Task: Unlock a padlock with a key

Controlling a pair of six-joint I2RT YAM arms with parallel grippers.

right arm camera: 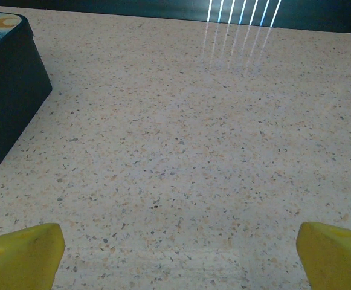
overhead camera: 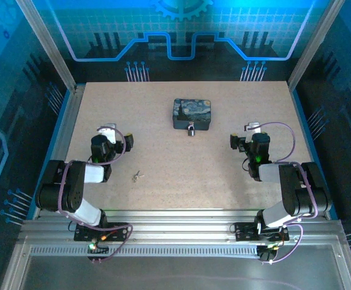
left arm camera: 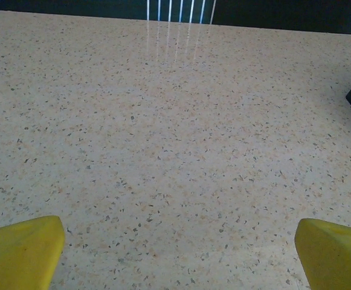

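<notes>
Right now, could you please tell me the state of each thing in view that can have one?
left gripper: open, empty.
right gripper: open, empty.
key: lying loose on the table, not held.
tin: lid on.
padlock: against the tin's near side; whether locked, too small to tell.

Starry-night tin [overhead camera: 193,113] on speckled table [overhead camera: 181,163]
</notes>
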